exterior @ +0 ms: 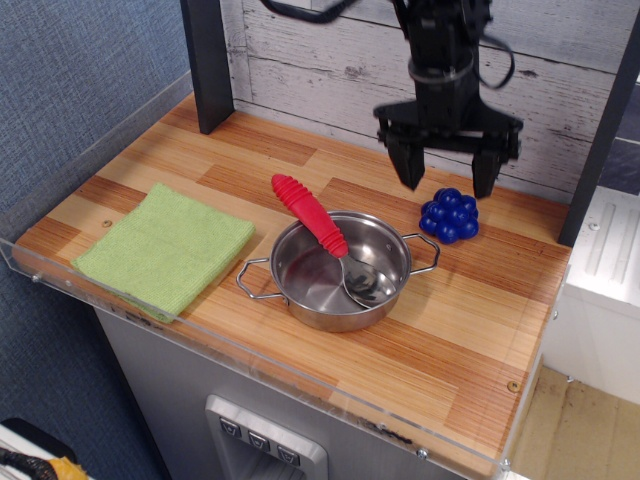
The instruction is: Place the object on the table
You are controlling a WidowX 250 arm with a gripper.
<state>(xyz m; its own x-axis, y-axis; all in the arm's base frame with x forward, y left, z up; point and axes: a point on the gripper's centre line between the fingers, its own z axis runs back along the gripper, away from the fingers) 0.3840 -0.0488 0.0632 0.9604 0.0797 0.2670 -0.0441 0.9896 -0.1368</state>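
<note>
Front of the table [400, 365] has its clear acrylic rim, then the green cloth [165, 248] on the left; mid-counter sits the steel pot [340, 272] w/ the red-handled spoon [318, 228] leaning in it; just behind the pot's right handle, the grapes [450, 215] sit on the wood, touching nothing else afaict; above and a bit behind them hangs the gripper [448, 180], fingers spread wide w/ nothing between them, clear of the bunch; so imo the placing itself looks done and the step in hand is the retreat; to do it well, go straight up w/ the fingers wide, no sideways drift until the tips are well above the balls, bc they look glossy and round and a nudge could prob roll the bunch toward the pot or the back wall [330, 60].
</note>
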